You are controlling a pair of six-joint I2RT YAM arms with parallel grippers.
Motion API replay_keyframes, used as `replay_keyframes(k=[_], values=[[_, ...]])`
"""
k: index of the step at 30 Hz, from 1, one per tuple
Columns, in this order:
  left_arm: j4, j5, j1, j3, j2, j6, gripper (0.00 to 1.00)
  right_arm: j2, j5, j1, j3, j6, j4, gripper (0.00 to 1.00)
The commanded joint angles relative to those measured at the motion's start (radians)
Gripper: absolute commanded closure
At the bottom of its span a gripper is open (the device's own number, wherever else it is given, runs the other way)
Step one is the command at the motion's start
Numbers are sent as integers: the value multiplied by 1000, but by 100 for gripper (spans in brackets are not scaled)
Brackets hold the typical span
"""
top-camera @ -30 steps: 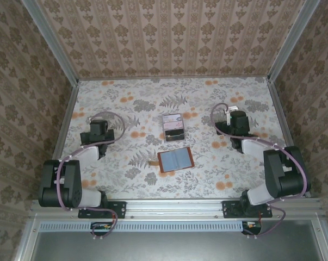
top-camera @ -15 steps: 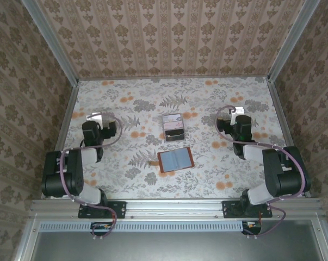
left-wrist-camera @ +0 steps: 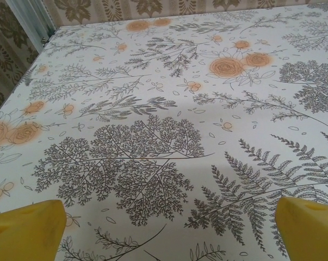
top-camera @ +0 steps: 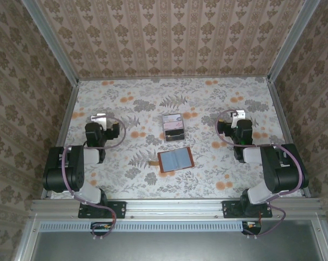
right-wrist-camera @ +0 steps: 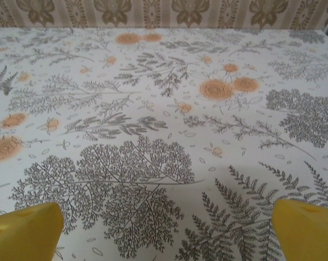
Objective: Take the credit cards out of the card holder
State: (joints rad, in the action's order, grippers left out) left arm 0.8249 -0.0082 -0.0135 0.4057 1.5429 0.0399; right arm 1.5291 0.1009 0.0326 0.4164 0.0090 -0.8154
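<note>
Top view: both arms have folded back toward their bases. The card holder (top-camera: 175,160), flat brown leather lying open with grey-blue pockets, stays in the middle of the floral table (top-camera: 218,174), with a clear tray (top-camera: 173,126) just beyond it.
Left wrist: the left jaws are wide apart, yellow fingertips (left-wrist-camera: 25,231) at the corners.
Right wrist: the right jaws are equally apart.

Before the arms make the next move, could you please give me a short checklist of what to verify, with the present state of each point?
1. The card holder lies open, inside up: ok.
2. The credit cards sit in its pockets: cannot tell, too small to see.
3. The left gripper open, nothing between its fingers: ok.
4. The right gripper open, nothing between its fingers: ok.
5. The clear tray apart from the card holder: ok.
</note>
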Motion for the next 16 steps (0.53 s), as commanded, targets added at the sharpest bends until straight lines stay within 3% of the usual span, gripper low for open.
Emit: replay_keyframes(k=[1,16], values=[[49,-13,-15,-8,-4,27,0,2,18,1,-15,23,-50,0],[43,4,-8,-4,-3,25,0,-7,5,-3,-37,22,-82,0]])
